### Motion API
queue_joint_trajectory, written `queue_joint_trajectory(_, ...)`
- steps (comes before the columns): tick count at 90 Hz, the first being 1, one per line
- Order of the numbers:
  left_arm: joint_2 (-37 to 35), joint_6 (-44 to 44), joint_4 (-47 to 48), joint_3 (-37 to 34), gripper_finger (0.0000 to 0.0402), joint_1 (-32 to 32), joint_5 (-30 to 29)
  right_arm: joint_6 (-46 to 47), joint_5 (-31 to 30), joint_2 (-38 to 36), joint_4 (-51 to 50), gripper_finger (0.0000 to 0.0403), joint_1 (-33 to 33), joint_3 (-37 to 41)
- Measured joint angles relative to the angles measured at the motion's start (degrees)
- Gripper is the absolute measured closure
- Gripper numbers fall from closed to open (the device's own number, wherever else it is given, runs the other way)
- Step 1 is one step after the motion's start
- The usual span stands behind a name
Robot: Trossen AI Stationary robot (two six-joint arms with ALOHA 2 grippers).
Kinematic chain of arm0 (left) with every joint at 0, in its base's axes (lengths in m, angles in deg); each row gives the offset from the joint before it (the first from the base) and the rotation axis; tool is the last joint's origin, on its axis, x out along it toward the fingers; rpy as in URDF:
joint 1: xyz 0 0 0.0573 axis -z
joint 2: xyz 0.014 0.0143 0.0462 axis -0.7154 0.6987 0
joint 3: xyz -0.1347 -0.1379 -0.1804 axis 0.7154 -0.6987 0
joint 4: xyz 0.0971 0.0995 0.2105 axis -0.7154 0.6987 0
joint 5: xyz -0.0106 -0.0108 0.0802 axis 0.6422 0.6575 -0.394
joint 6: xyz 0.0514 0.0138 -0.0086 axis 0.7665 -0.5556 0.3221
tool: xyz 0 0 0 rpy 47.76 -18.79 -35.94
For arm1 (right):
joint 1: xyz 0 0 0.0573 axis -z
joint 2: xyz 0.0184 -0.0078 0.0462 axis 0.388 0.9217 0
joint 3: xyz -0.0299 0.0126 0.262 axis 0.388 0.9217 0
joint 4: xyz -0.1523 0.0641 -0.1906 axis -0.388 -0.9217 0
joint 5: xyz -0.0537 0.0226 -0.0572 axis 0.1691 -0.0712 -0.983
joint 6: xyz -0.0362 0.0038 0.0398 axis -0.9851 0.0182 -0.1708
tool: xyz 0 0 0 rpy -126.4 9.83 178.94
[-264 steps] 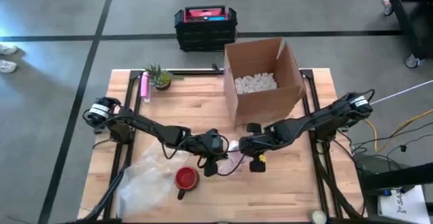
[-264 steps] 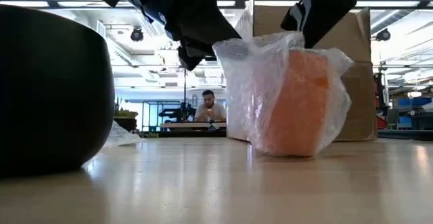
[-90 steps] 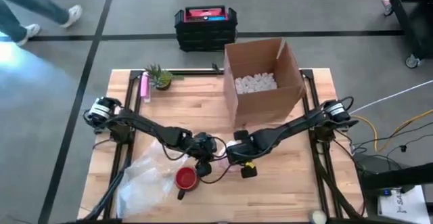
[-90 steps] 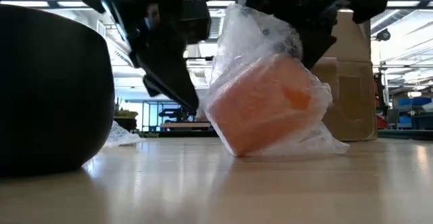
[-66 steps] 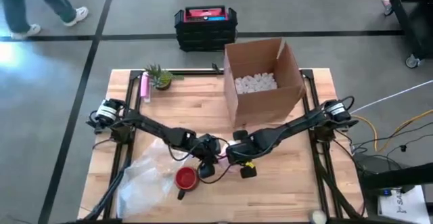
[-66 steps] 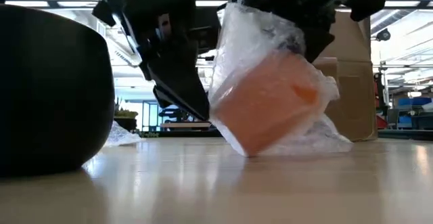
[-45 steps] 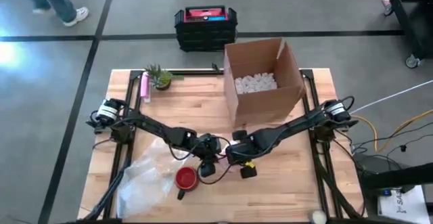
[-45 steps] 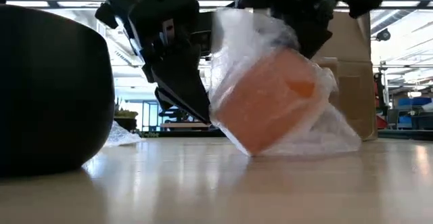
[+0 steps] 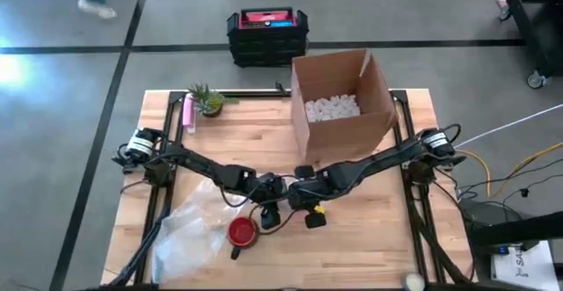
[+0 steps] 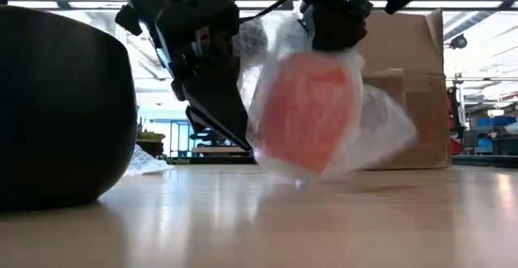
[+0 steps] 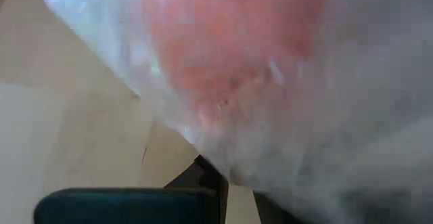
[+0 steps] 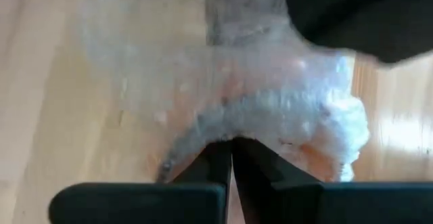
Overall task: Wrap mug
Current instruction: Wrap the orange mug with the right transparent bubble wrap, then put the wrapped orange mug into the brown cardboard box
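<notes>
We look straight down on the whole table [image 9: 369, 238] from above. Our low camera sits at tabletop height, facing the box [image 10: 409, 90] and room beyond. Both wrist cameras press close against the wrapped mug [image 11: 230, 41], which the low view shares.

Bright, even overhead light; both wrist views blur badly, and the wrapped mug [image 10: 312, 110] smears with motion.

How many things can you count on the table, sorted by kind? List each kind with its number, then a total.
Mugs: 2, an orange mug in bubble wrap and a red mug
Bubble wrap sheets: 2, counting the loose sheet
Cardboard boxes: 1
Small plants: 1
Pink tubes: 1
Small round whitish items: 1
Total: 8
</notes>
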Motion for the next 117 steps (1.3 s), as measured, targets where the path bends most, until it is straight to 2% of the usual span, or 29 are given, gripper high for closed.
queue_joint_trajectory(18,-2.8,-2.4,7.0,0.1,0.0365,0.0,0.9,-0.1,0.2,0.1,2.5,0.0403,-0.1,0.9)
queue_joint_trajectory(40,-5.0,-4.9,8.2,0.1,0.0365,0.3,4.2,-1.3,2.4,0.0,4.8,0.0403,-0.2,1.0)
queue_joint_trajectory(51,-5.1,-4.9,8.2,0.1,0.0365,0.3,4.3,-2.9,3.6,-0.9,1.6,0.0403,-0.2,0.0)
queue_joint_trajectory(67,-5.3,-4.9,8.9,0.1,0.0365,0.5,4.3,-3.9,3.6,-1.1,-5.1,0.0395,-0.2,-5.7)
queue_joint_trajectory(78,-5.9,-4.9,8.9,0.1,0.0365,0.6,4.3,-5.2,6.0,-1.1,-5.5,0.0356,-0.8,-7.3)
queue_joint_trajectory(90,-6.1,-5.0,9.3,0.1,0.0365,0.9,4.4,-5.9,9.6,-0.8,-3.6,0.0286,-2.5,-7.3)
queue_joint_trajectory(104,-6.1,-5.0,9.3,0.1,0.0365,1.2,4.3,-7.4,6.2,1.9,-2.5,0.0208,-3.8,-7.1)
queue_joint_trajectory(117,-6.1,-5.0,9.1,0.1,0.0365,1.2,3.6,-7.1,4.4,6.3,-2.7,0.0164,-3.8,-7.0)
